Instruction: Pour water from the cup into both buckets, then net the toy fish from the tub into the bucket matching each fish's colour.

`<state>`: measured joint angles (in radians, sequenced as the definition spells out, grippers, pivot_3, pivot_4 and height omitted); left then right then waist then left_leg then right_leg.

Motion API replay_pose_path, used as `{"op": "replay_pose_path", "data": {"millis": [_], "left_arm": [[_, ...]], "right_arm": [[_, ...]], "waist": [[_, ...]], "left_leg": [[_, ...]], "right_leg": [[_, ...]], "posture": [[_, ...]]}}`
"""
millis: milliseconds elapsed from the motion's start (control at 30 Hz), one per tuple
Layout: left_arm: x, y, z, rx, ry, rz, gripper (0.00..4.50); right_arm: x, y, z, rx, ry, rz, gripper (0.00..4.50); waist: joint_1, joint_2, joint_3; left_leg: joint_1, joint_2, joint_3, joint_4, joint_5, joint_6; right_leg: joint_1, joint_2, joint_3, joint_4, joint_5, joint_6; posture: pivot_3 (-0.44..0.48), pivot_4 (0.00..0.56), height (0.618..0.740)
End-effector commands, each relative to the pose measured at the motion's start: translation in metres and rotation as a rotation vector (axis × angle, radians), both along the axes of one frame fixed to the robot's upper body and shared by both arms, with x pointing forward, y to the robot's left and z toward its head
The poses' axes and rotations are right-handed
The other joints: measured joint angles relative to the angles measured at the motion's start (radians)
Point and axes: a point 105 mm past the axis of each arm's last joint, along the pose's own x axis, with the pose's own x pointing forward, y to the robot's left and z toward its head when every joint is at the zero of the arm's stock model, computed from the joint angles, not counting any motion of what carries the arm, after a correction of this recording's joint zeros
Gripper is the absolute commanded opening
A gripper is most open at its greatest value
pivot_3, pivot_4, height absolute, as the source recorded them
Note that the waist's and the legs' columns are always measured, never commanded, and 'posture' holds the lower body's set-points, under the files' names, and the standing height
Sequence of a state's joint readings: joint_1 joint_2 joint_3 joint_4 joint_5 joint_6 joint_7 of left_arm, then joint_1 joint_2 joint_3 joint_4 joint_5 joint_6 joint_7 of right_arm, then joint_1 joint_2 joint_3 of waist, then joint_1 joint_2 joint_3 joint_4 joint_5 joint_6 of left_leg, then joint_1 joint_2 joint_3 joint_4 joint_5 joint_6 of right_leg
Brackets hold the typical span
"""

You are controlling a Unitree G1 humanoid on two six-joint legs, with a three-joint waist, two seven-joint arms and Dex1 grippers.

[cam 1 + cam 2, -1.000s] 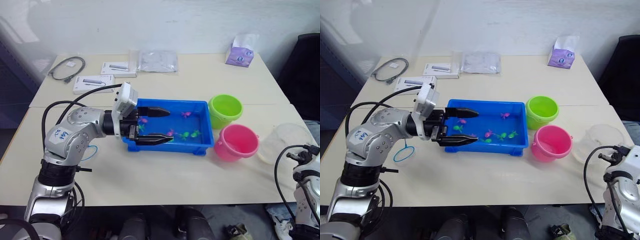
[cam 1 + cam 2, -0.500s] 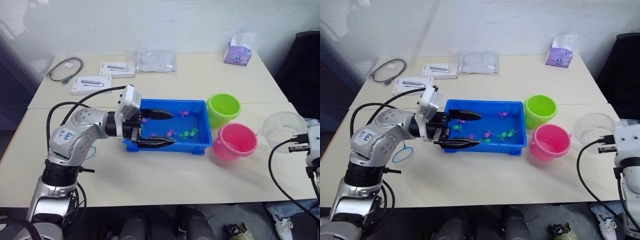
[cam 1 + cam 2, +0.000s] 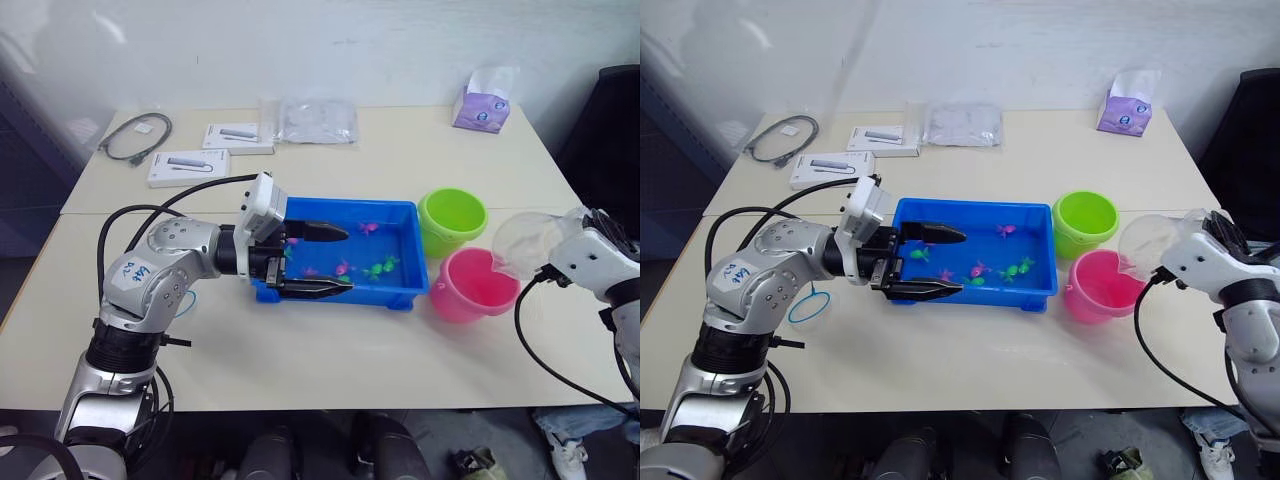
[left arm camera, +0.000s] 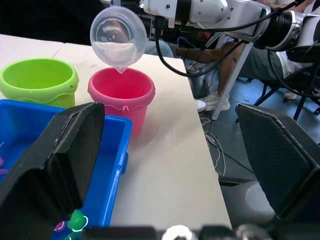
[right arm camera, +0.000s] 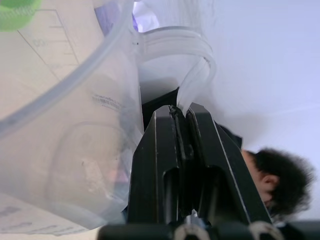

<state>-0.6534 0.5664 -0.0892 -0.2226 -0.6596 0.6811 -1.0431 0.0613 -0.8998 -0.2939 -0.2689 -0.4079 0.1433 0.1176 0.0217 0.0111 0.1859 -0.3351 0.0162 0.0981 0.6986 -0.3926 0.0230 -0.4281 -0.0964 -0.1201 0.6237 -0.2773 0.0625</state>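
Observation:
My right gripper [image 5: 181, 117] is shut on the handle of the clear cup [image 3: 524, 246]. The cup is lifted and tipped, and its spout hangs over the pink bucket [image 3: 470, 285]. In the left wrist view water sits low at the spout of the cup [image 4: 119, 37]. The green bucket [image 3: 452, 216] stands just behind the pink one. My left gripper [image 3: 336, 258] is open over the blue tub [image 3: 402, 211], above pink and green toy fish [image 3: 346, 267]. The net's blue hoop [image 3: 808, 306] lies on the table beside my left arm, its handle hidden.
Two white boxes [image 3: 188, 167], a coiled cable [image 3: 135, 135] and a plastic bag [image 3: 315, 120] lie at the table's back left. A tissue pack [image 3: 481, 100] sits at the back right. A black chair [image 3: 612, 130] stands off the right edge. A person's legs [image 4: 235, 55] show beyond the table.
My right arm has lifted the cup from the table's right edge, swung it left and tipped it over the pink bucket. My left gripper stays open over the tub.

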Motion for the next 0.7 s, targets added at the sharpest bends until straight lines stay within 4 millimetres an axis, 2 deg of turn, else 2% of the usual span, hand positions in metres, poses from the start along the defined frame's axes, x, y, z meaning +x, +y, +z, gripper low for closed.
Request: {"op": "replay_pose_path", "data": {"millis": [33, 233, 367, 467, 567, 700], "left_arm": [[-0.002, 0.003, 0.007, -0.011, -0.039, 0.008, 4.5], [-0.001, 0.003, 0.008, -0.012, -0.042, 0.013, 4.5], [-0.001, 0.003, 0.008, -0.013, -0.04, 0.015, 4.5], [0.0, 0.003, 0.008, -0.014, -0.041, 0.015, 4.5], [0.002, 0.002, 0.008, -0.022, -0.04, 0.029, 4.5], [0.008, 0.003, 0.009, -0.03, -0.042, 0.064, 4.5]], "right_arm": [[0.0, 0.007, 0.015, -0.106, -0.05, 0.024, 0.06], [0.0, 0.013, 0.022, -0.271, -0.069, 0.049, 0.06], [-0.001, 0.01, 0.027, -0.295, -0.079, 0.043, 0.06], [-0.001, 0.009, 0.026, -0.243, -0.072, 0.042, 0.06], [-0.002, -0.004, 0.021, -0.053, -0.075, -0.001, 0.06], [-0.004, -0.013, 0.022, 0.089, -0.083, -0.02, 0.06]], "waist": [[0.0, 0.0, 0.0], [0.0, 0.0, 0.0], [-0.001, 0.0, 0.0], [-0.001, 0.0, 0.0], [0.0, -0.001, 0.0], [0.0, 0.0, 0.0]], "left_leg": [[0.0, 0.0, 0.0, 0.0, 0.0, 0.0], [0.0, 0.0, 0.0, 0.0, 0.0, 0.0], [0.0, 0.0, 0.0, 0.0, 0.0, 0.0], [0.0, 0.0, 0.0, 0.0, 0.0, 0.0], [0.0, 0.0, 0.0, 0.0, 0.0, 0.0], [0.0, 0.0, 0.0, 0.0, 0.0, 0.0]], "right_leg": [[0.0, 0.0, 0.0, 0.0, 0.0, 0.0], [0.0, 0.0, 0.0, 0.0, 0.0, 0.0], [0.0, 0.0, 0.0, 0.0, 0.0, 0.0], [0.0, 0.0, 0.0, 0.0, 0.0, 0.0], [0.0, 0.001, 0.0, 0.0, 0.0, 0.0], [0.0, 0.001, 0.0, 0.0, 0.0, 0.0]], "posture": [[0.0, 0.15, 0.74], [0.0, 0.15, 0.74], [0.0, 0.15, 0.74], [0.0, 0.15, 0.74], [0.0, 0.15, 0.74], [0.0, 0.15, 0.74]]}}
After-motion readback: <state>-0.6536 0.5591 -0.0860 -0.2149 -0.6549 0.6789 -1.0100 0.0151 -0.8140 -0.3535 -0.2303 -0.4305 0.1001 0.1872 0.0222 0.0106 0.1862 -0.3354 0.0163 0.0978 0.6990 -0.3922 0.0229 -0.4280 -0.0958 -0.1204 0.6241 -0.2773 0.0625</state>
